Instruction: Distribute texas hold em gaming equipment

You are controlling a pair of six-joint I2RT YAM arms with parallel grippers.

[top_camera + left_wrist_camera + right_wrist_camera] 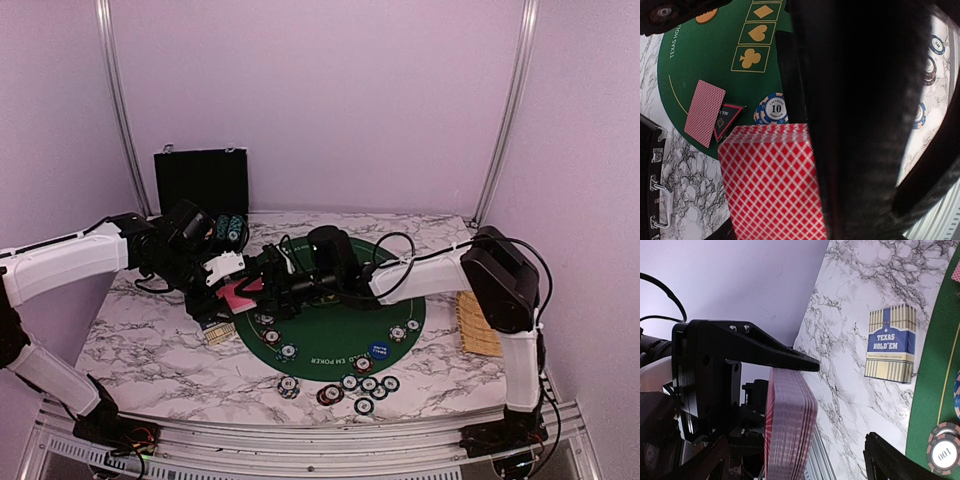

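My left gripper is shut on a deck of red-backed playing cards held above the left edge of the green mat. My right gripper is right against it, open, its fingers spread either side of the deck, which shows edge-on. One red-backed card, a triangular red-black marker and a blue-white "10" chip lie on the mat below. An orange marker sits further along the mat. Several chips line the mat's near edge, with a blue marker.
A black chip case stands open at the back left with teal chips by it. A "Texas Hold'em" card box lies on the marble left of the mat. A wicker basket sits at the right edge.
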